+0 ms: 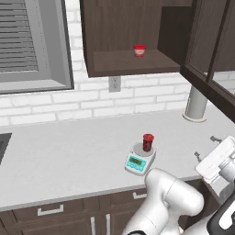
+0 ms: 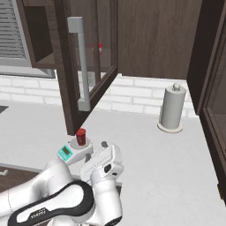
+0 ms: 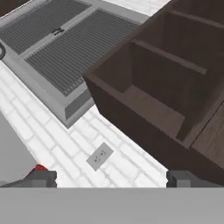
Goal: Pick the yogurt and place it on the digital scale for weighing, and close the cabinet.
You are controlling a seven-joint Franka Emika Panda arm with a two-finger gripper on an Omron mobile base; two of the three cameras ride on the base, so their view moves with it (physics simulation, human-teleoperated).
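We see the yogurt [image 1: 148, 142], a small dark red cylinder, standing upright with its long axis vertical on the round grey platter of the white scale [image 1: 139, 160] on the speckled grey desk [image 1: 69, 156]. Our pincer [image 3: 111, 178] holds nothing, fingers wide apart, facing the dark wooden cabinet [image 3: 175, 100], whose glass door [image 2: 84, 62] stands open.
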